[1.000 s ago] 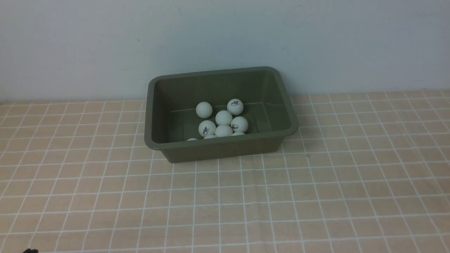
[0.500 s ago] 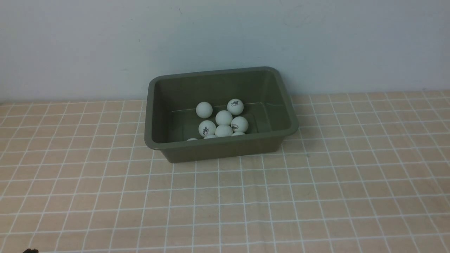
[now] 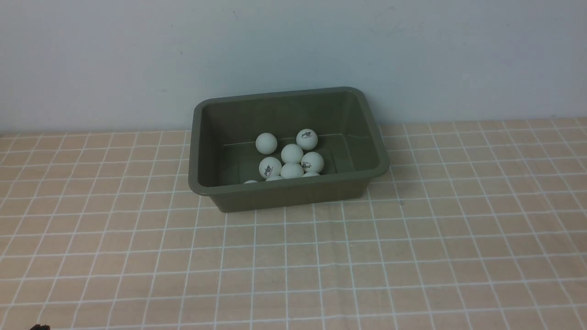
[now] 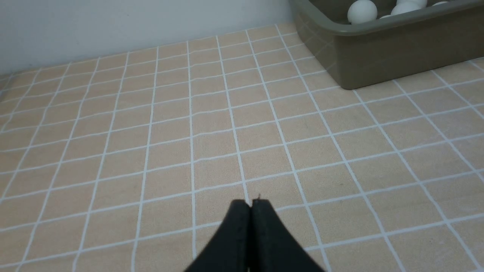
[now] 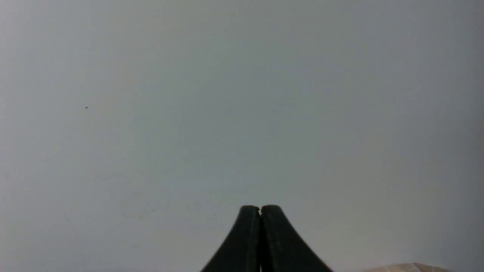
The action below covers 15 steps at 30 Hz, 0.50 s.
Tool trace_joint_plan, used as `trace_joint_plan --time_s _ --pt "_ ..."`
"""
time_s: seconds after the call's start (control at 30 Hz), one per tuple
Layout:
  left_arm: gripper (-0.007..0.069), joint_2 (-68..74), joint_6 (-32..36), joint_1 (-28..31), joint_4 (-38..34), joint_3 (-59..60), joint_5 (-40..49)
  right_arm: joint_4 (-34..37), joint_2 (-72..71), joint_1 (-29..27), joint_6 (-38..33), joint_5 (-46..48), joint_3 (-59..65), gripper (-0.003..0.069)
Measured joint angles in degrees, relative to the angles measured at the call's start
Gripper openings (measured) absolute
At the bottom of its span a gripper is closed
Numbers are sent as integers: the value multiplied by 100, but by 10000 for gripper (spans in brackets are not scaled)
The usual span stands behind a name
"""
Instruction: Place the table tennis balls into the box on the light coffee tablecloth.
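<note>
The olive-green box point(image 3: 376, 137) stands on the light coffee tablecloth point(image 3: 293, 266) against the back wall. Several white table tennis balls point(image 3: 292, 153) lie clustered on its floor, some half hidden behind the near wall. In the left wrist view my left gripper point(image 4: 251, 203) is shut and empty, low over bare cloth, with the box point(image 4: 397, 56) and some balls point(image 4: 362, 11) ahead of it. My right gripper point(image 5: 260, 207) is shut and empty, facing the plain wall. Neither gripper shows in the front view.
A pale grey-blue wall point(image 3: 293, 55) rises directly behind the box. The gridded cloth point(image 4: 151, 132) stretches to both sides and toward the front edge. A small dark bit of the robot point(image 3: 39, 327) shows at the bottom left corner.
</note>
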Motion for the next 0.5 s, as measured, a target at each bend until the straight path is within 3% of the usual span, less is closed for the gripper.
trace_joint_plan --time_s 0.13,0.23,0.33,0.5 --pt "-69 0 0 0 0 0 0 1187 -19 0 -1174 411 380 -18" --pt "-69 0 0 0 0 0 0 2203 -19 0 -2588 670 857 -18" --pt "-69 0 0 0 0 0 0 2744 -19 0 -3440 677 1203 -18" --pt "-69 0 0 0 0 0 0 3052 -19 0 -3906 665 1579 -18"
